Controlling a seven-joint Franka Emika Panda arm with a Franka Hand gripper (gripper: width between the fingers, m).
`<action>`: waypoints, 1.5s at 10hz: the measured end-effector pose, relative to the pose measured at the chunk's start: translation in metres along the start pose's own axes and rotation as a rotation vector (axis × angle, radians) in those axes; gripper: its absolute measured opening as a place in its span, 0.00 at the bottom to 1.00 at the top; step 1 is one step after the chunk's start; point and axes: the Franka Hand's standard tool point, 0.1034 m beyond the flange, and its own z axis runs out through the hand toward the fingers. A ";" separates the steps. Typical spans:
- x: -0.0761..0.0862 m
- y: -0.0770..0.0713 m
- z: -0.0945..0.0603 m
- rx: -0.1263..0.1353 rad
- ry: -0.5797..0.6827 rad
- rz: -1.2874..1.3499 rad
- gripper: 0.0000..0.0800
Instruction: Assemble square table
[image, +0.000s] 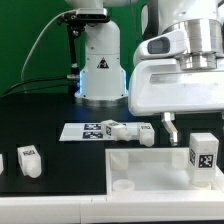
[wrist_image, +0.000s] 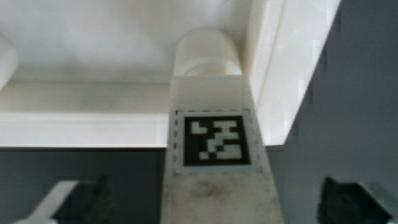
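Tabletop (image: 40, 115) black, backdrop (image: 15, 30) green; end effector (wrist_image: 210, 205) spread wide astride the tagged leg (wrist_image: 217, 140).

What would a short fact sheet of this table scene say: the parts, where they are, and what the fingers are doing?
Top: large flat white plastic square top, lying on the black table.
Leg at top: short chunky white tagged leg, upright at the top's corner, exterior view's right.
Fingers: fingers open, either side of that leg, not touching it.
Loose legs: lying leg by the marker board; lying leg, exterior view's left.
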 end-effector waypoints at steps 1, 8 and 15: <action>0.001 0.001 -0.001 0.003 -0.052 0.004 0.77; 0.021 -0.002 0.011 0.016 -0.365 0.048 0.76; 0.019 0.004 0.012 -0.105 -0.346 0.525 0.36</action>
